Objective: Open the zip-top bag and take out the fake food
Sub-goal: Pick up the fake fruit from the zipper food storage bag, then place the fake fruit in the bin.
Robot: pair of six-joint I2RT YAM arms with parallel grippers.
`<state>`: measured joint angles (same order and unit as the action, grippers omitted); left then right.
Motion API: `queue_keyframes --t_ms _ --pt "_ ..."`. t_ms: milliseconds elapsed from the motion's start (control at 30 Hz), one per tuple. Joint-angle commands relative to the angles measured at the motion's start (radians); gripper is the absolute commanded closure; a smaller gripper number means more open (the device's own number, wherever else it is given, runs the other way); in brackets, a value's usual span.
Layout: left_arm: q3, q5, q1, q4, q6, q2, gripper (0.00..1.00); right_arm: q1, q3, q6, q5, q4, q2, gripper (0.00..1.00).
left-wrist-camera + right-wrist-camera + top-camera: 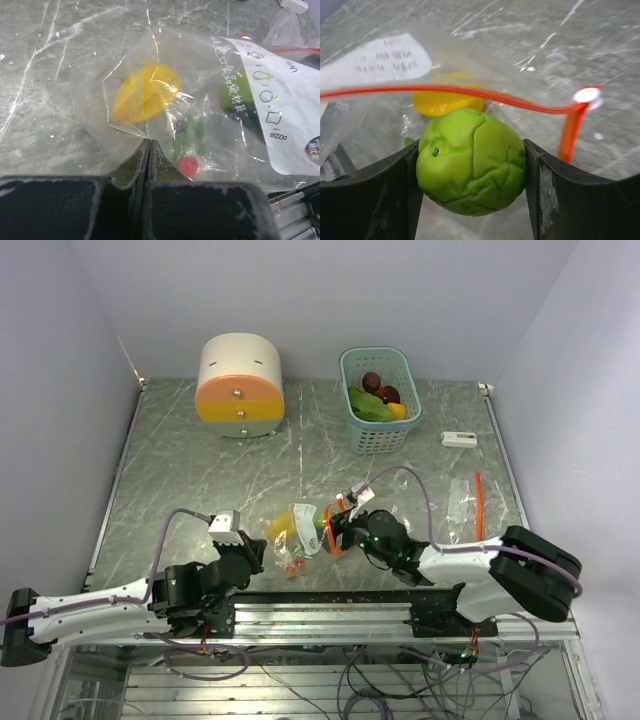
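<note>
Lime-green, wrinkled toy cabbage (470, 162) is sitting pinched across its middle by the right jaws, just at the zip-top bag's (100, 130) red zip (470, 92); it is probably light, hard and slippery. Meanwhile the left jaws are pressing together on the bag's limp film, with the yellow fruit (145, 92) lying inside.

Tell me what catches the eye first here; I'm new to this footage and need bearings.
The right gripper clamps a wrinkled lime-green ball in front of the red strip of the zip-top bag. The left gripper pinches the bag's near edge, a yellow piece inside. Far back, a teal basket holds more toy food.
</note>
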<state>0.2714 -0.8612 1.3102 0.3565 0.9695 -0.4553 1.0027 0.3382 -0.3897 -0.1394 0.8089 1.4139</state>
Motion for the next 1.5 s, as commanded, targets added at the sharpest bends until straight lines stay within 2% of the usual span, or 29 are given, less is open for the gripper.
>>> queue_keyframes --t_ms 0,300,533,633,933,1133,1267,1467 --pt "-0.003 -0.040 0.004 0.028 0.014 0.002 0.93 -0.034 -0.025 0.044 -0.077 -0.123 -0.137 0.39" --pt "0.011 -0.031 0.004 -0.012 -0.001 -0.067 0.93 -0.214 0.008 0.086 -0.003 -0.288 -0.372 0.40" --pt "0.009 -0.022 0.004 -0.053 -0.015 -0.094 0.93 -0.345 0.165 0.136 0.010 -0.396 -0.374 0.40" --pt "0.012 -0.022 0.004 -0.054 -0.017 -0.104 0.93 -0.410 0.284 0.171 -0.006 -0.430 -0.305 0.40" --pt "0.012 -0.026 0.004 -0.008 0.002 -0.080 0.93 -0.549 0.725 0.288 -0.029 -0.497 0.090 0.38" --pt "0.011 -0.023 0.005 0.052 0.020 -0.024 0.93 -0.578 0.983 0.385 -0.095 -0.567 0.325 0.37" --pt "0.007 -0.032 0.004 0.087 0.026 0.010 0.93 -0.595 1.104 0.416 -0.106 -0.594 0.433 0.37" --pt "-0.006 -0.016 0.004 0.072 0.017 0.023 0.93 -0.629 1.198 0.434 -0.125 -0.588 0.514 0.35"
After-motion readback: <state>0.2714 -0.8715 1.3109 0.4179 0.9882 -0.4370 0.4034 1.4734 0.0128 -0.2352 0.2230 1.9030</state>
